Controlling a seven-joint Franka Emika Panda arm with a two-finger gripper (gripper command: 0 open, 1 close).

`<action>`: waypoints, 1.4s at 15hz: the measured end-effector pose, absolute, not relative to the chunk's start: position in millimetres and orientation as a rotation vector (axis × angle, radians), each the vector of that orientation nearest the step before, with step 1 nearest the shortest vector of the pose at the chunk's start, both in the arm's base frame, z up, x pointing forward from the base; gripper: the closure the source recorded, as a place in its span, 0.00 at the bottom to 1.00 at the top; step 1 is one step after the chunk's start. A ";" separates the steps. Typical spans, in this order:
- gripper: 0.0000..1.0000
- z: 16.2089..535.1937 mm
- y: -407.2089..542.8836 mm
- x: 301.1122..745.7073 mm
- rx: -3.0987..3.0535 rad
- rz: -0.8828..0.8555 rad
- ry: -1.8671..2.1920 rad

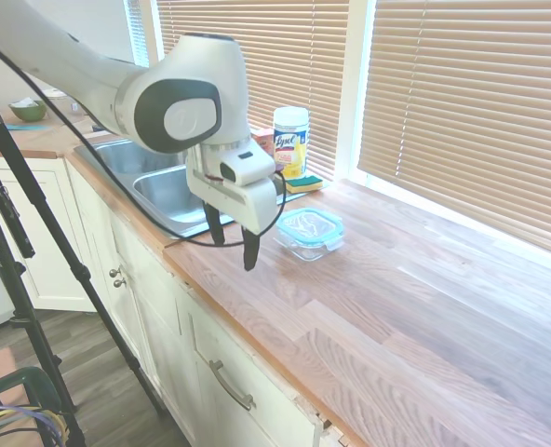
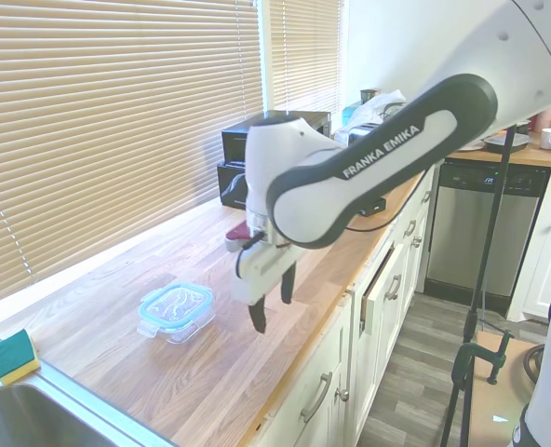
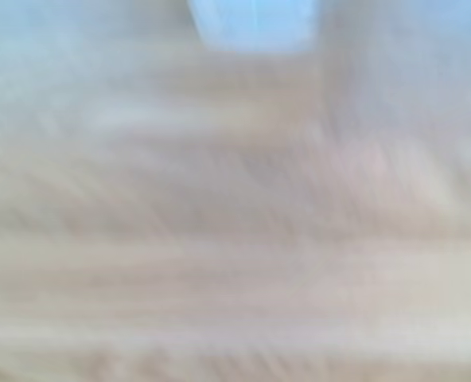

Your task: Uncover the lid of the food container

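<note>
First exterior view: gripper point(image 1: 230, 245) spread, empty, near lid point(image 1: 308, 223); thin, slick, likely snapped tight; best pinched at teal side tab.

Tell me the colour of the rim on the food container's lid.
Teal around a clear centre; the lid shows it best in the first exterior view.

Bare worktop point(image 1: 424, 307) all round the food container point(image 1: 309, 233) except behind it, where the wipes canister point(image 1: 290, 142) and sponge point(image 1: 303, 183) stand near; above it clear.
</note>
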State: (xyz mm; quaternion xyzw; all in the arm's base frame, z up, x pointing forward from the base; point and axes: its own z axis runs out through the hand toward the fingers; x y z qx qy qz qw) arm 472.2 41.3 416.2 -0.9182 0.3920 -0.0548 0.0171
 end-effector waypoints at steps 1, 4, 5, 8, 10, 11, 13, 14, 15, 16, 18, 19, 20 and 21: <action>0.00 425.6 54.2 486.1 -2.868 -0.194 1.201; 0.00 438.1 95.2 528.9 -2.945 -0.267 1.154; 0.00 438.9 106.8 543.2 -2.967 -0.294 1.147; 0.00 438.4 145.7 580.1 -3.042 -0.387 1.125; 0.00 429.2 176.4 593.3 -3.127 -0.472 1.107; 0.00 421.6 190.7 596.9 -3.171 -0.502 1.099; 0.00 403.7 211.6 602.6 -3.255 -0.559 1.089; 0.00 394.7 219.3 605.4 -3.294 -0.598 1.075; 0.00 387.5 224.9 607.4 -3.330 -0.636 1.067; 0.00 379.6 230.1 608.0 -3.364 -0.668 1.060; 0.00 363.8 240.3 607.6 -3.429 -0.731 1.021; 0.00 354.9 245.4 606.9 -3.457 -0.768 1.002; 0.00 344.4 250.7 606.3 -3.483 -0.796 0.985; 0.00 335.4 254.2 607.3 -3.498 -0.835 0.976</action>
